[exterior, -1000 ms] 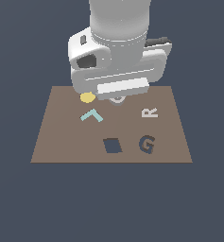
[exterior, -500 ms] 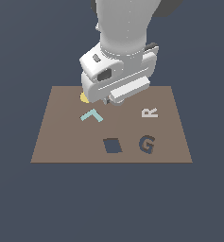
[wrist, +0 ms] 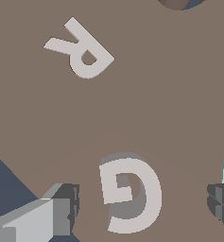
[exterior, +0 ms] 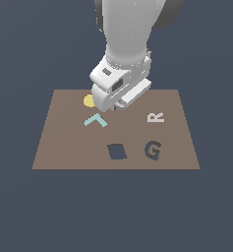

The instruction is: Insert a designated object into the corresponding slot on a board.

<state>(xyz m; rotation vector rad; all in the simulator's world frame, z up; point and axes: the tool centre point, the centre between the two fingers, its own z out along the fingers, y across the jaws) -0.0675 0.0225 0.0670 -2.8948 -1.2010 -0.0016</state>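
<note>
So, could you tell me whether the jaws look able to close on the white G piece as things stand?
Probably yes: the white G piece lies flat on the board between the open gripper's fingers, with nothing between them.

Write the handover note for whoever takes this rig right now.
Gripper: open, fingers either side of the white G piece, not closed on it.
G piece: flat on the board, hidden under the arm in the exterior view.
G-shaped slot: empty, near the white R, beside the square cutout.
Done: gripper positioned over the piece.
Left: grasp, lift, carry, insert.
</note>
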